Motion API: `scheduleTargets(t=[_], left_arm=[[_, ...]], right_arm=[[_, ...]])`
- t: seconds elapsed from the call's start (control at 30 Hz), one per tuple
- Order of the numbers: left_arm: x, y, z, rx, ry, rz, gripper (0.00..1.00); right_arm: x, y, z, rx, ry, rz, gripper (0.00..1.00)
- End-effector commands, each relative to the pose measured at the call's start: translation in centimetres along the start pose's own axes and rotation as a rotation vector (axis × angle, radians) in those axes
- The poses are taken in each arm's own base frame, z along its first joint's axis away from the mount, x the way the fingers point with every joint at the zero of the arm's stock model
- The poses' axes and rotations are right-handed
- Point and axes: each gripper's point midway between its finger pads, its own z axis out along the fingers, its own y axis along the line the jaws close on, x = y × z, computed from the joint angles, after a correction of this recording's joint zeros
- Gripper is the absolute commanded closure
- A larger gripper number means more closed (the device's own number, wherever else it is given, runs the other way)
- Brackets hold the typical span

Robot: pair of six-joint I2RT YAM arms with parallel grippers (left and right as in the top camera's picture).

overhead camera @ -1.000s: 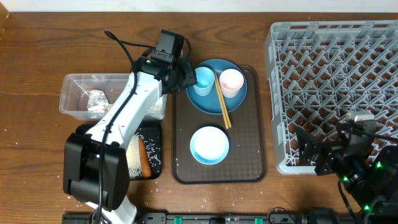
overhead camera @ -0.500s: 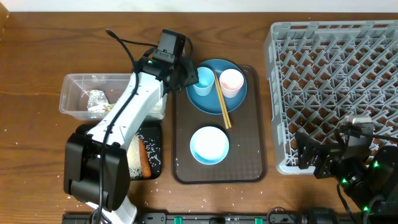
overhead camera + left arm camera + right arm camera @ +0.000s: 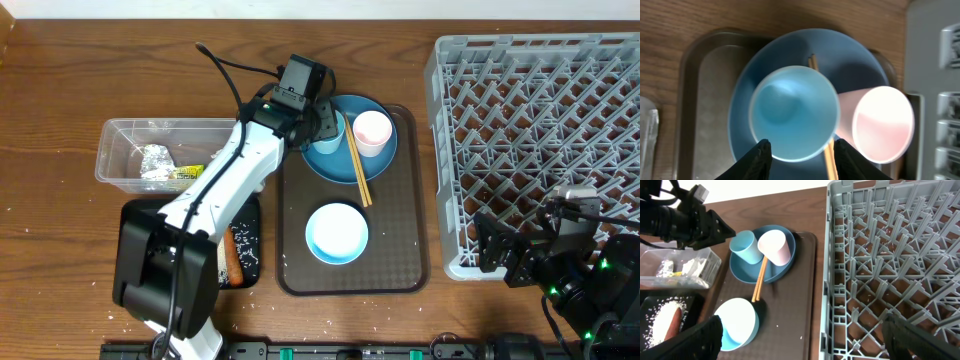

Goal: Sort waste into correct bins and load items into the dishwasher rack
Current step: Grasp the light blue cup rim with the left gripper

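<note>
Overhead
- Left arm pose: rises from the near left table edge; its white link runs diagonally over the black tray (image 3: 252, 212) and a corner of the clear tub (image 3: 120, 135), with the wrist above the left side of the dark blue plate (image 3: 385, 158).
- Left gripper (image 3: 327, 122): directly over the light blue cup (image 3: 333, 134), hiding most of it.
- Right arm pose: raised at the near right corner. Right gripper (image 3: 497, 255) sits at the near left corner of the rack (image 3: 540, 120).
- Cups: two, light blue and pink cup (image 3: 372, 132), both on the plate and just beside each other.
- Chopsticks (image 3: 358, 165): one pair, lying from the plate onto the brown serving tray (image 3: 400, 240).
- Bowl (image 3: 336, 232): one, on the serving tray, nearer than the plate.
- Tub contents: one foil scrap (image 3: 155, 160) and one yellow-green wrapper (image 3: 187, 172).
- Black tray contents: one carrot (image 3: 233, 262) and loose rice (image 3: 247, 250), partly under the arm.
- Writing: the wrapper print is too small to read.

Left wrist
- Tool state: fingers apart, one at each side of the light blue cup's near rim. Contact cannot be told.
- Cup: mouth towards the camera; its right edge overlaps the pink cup, and the chopsticks show between them.

Right wrist
- Tool state: fingers spread wide with nothing between them.
- Field: rack pegs on the right; plate, two cups, chopsticks and bowl on the left.
</note>
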Motion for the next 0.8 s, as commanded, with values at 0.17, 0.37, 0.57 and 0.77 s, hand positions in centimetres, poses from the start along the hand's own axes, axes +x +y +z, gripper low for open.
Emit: scheduleTargets(t=[0.17,0.37,0.57,0.77], left_arm=[[0.7,2.3,2.6,-0.094,0.021,-0.016,0.57],[1.5,2.9,4.0,-0.116,0.052,-0.017,0.56],[1.9,3.3,4.6,-0.127,0.068,-0.017,0.57],[1.3,3.9,4.5,-0.132,0.06,-0.033,0.67]], right_arm=[[0.1,-0.1,0.2,0.0,0.005,-0.013,0.01],[0.1,-0.1,0.2,0.0,0.005,-0.013,0.01],[0.1,-0.1,0.2,0.0,0.005,-0.013,0.01],[0.1,-0.1,0.2,-0.001,0.005,-0.013,0.01]])
